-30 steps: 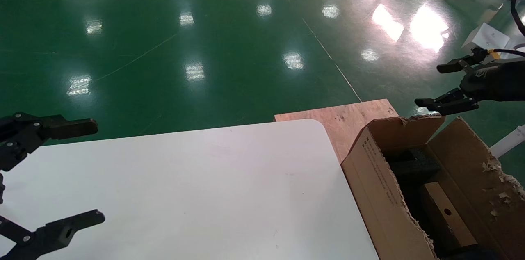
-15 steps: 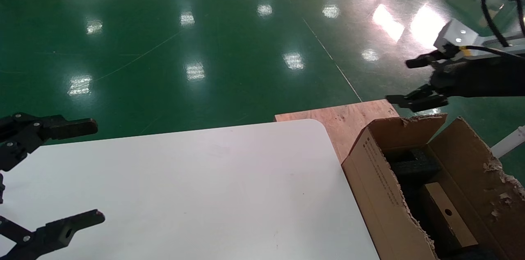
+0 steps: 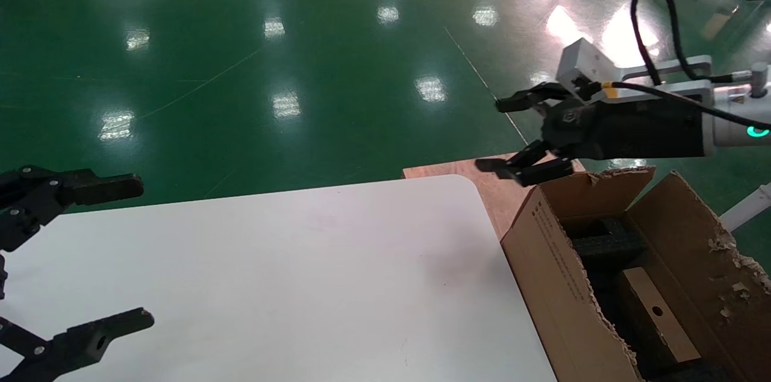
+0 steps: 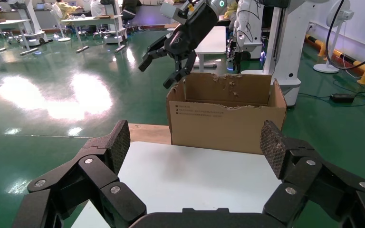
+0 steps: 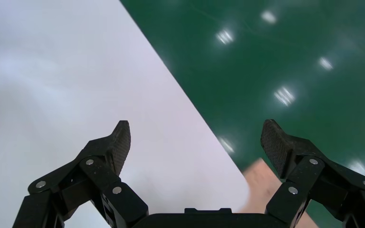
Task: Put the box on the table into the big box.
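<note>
The small brown box (image 3: 656, 313) with a round black hole lies inside the big box (image 3: 542, 261), next to black foam (image 3: 605, 243). The big box (image 4: 228, 121) stands against the right edge of the white table (image 3: 271, 267). My right gripper (image 3: 495, 135) hangs open and empty in the air above the table's far right corner, just left of the big box's far flap. From the left wrist the right gripper (image 4: 155, 76) shows above the carton. The right wrist view has its own gripper (image 5: 196, 133) over the table (image 5: 52, 71). My left gripper (image 3: 140, 249) stays open at the table's left side.
A flat plywood board (image 3: 506, 174) lies beyond the table corner, under the big box; it also shows as the plywood board (image 5: 259, 190) in the right wrist view. Glossy green floor surrounds everything. The carton's near walls have ragged torn edges.
My right gripper has swung left, from beyond the big box's far right corner to above the table's far corner, staying open. The left gripper and the box have not moved.
</note>
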Robot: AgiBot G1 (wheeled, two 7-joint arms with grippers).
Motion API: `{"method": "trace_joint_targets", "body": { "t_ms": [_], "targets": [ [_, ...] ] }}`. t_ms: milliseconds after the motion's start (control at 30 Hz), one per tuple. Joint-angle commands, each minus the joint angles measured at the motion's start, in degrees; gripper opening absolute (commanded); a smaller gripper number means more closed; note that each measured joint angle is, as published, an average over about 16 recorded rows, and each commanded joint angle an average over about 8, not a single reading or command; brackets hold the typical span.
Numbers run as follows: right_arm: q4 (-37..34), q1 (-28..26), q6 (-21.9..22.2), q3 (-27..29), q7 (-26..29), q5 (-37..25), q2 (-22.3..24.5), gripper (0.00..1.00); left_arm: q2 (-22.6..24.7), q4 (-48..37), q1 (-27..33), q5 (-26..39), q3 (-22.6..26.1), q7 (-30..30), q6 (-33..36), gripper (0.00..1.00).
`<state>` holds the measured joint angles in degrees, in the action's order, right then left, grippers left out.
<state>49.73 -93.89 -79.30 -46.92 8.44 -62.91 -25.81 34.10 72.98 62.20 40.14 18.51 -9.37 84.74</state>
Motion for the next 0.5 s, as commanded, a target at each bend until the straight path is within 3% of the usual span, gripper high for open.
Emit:
{"method": "trace_joint_targets", "body": {
  "t_ms": [33,500],
  "targets": [
    [1.3,1.76,-0.35,1.68,0.13,1.14,-0.5,1.0,0.0,0.0,0.0,0.0,0.0,0.0,0.0,1.0],
    [10.45,14.16,-2.8,13.54,1.01,9.22,-4.04,1.0,-0.01,0.0,0.01,-0.02,0.03,0.01,-0.01,1.0]
  ]
}}
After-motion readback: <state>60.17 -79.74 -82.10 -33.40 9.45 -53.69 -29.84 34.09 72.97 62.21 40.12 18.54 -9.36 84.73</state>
